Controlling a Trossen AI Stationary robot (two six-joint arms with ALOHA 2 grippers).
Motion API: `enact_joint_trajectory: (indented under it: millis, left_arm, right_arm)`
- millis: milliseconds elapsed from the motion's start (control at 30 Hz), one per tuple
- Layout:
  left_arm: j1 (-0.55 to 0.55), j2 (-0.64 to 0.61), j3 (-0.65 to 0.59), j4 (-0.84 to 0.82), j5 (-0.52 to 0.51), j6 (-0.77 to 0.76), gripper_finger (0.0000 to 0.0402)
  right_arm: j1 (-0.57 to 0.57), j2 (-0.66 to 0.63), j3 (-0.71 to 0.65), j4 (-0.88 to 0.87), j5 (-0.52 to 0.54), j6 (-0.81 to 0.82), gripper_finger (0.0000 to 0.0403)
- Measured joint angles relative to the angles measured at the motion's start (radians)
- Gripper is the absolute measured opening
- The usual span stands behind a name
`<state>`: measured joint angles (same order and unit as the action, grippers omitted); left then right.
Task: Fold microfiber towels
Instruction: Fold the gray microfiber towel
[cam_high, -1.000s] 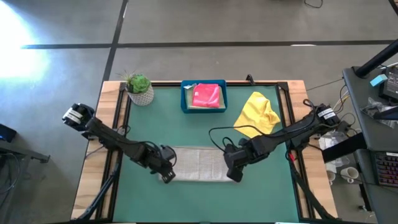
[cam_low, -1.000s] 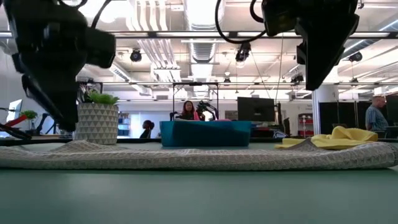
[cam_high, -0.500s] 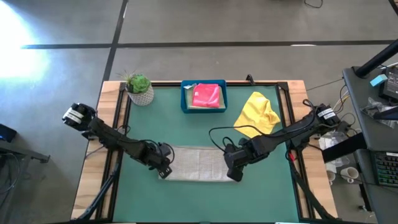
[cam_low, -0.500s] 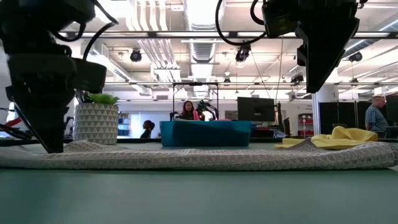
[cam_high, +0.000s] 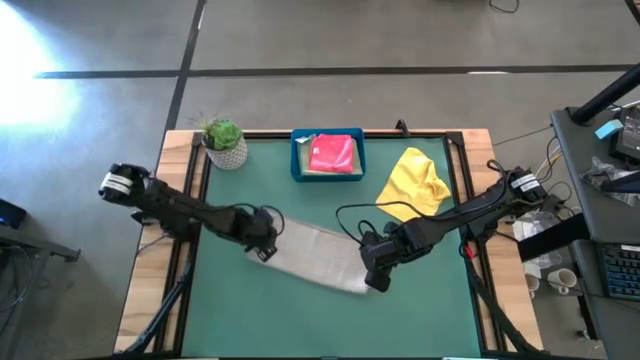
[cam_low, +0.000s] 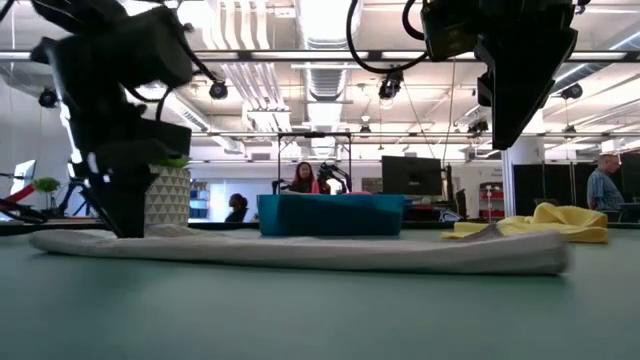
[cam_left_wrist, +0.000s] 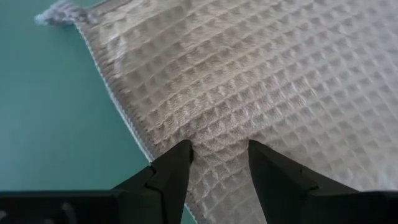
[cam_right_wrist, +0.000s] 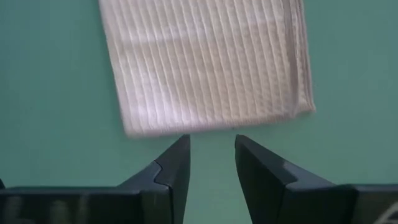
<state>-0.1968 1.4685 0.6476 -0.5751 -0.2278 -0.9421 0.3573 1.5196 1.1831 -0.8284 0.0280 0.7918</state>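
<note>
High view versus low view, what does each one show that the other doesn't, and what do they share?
Only the high view shows the hot pink towel lying in the blue tray, the folded light grey towel lying at a slant across the green mat, and which arm is which.

Only the low view shows the room behind, with people at desks and ceiling lights.

Both show the grey towel, the yellow towel, the tray, the potted plant, the left claw down on the grey towel's end, and the right claw hanging above the other end.

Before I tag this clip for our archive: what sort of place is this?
Probably a robotics lab or open workshop. The low view shows exposed ceiling ducts, a monitor and people at workstations; the high view shows a concrete floor around the green-topped table.
</note>
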Motion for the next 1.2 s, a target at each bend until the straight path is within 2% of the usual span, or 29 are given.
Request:
enact_joint_trajectory:
  millis: [233, 433, 533, 700, 867, 1000, 1200]
  left_arm:
    - [0.159, 0.001, -0.001, -0.053, -0.047, 0.166, 0.0152]
    - [0.242, 0.001, 0.022, -0.109, -0.105, 0.253, 0.0152]
    - [0.248, -0.002, 0.056, -0.209, -0.146, 0.273, 0.0152]
    - [0.236, -0.028, 0.156, -0.303, -0.156, 0.267, 0.0152]
    - [0.175, -0.045, 0.261, -0.282, -0.153, 0.215, 0.0152]
    - [0.089, -0.032, 0.332, -0.141, -0.151, 0.214, 0.0152]
    - [-0.021, -0.006, 0.342, 0.245, -0.152, 0.215, 0.0152]
  right_arm:
    - [0.000, 0.000, 0.000, 0.000, 0.000, 0.020, 0.0116]
    - [0.000, 0.000, 0.000, 0.000, 0.000, 0.020, 0.0116]
    - [0.000, 0.000, 0.000, 0.000, 0.000, 0.021, 0.0116]
    - [0.000, 0.001, 0.000, 0.000, 0.000, 0.022, 0.0116]
    - [0.000, 0.001, -0.001, 0.001, 0.000, 0.021, 0.0116]
    - [0.000, 0.001, -0.002, 0.000, 0.000, 0.020, 0.0116]
    - [0.000, 0.001, -0.008, 0.000, 0.014, 0.019, 0.0116]
